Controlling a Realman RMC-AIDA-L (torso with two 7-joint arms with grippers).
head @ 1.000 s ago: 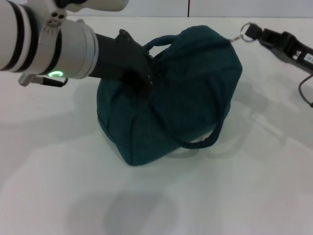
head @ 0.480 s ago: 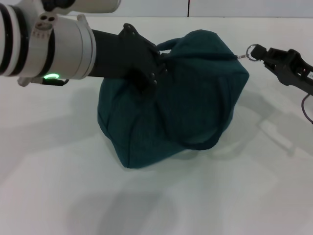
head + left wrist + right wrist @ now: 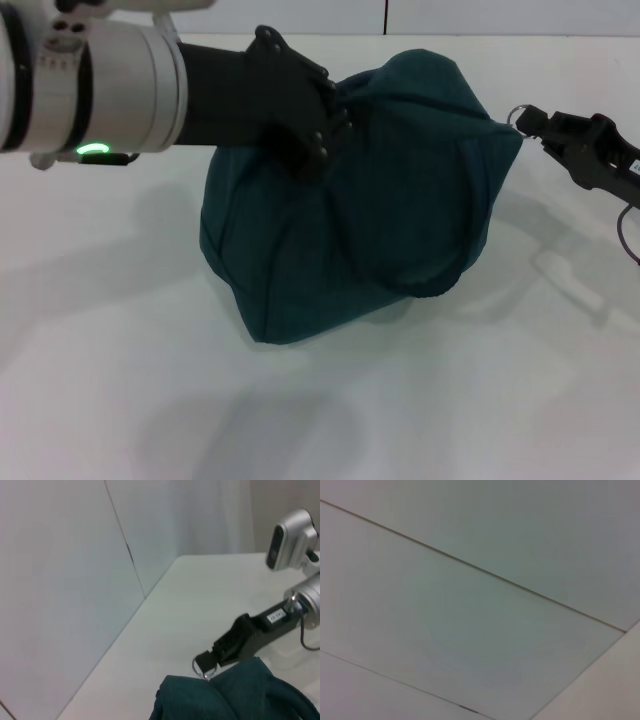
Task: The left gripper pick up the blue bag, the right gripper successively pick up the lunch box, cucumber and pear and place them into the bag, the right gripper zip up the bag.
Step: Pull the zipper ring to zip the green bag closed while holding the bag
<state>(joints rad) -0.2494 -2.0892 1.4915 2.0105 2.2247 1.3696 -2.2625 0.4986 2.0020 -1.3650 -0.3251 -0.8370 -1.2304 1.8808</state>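
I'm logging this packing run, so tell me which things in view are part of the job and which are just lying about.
Part of the job:
- blue bag, closed, on the table
- left end effector, gripping the bag's top
- right end effector, shut on the zipper ring

Just lying about:
- nothing loose; only the white table and the wall panels

Lunch box, cucumber and pear are not visible.

A white table (image 3: 420, 400) is seen under soft, even light with faint shadows cast on it, and it is bordered by pale panelled walls (image 3: 60, 580) divided by thin dark seams (image 3: 470, 567).
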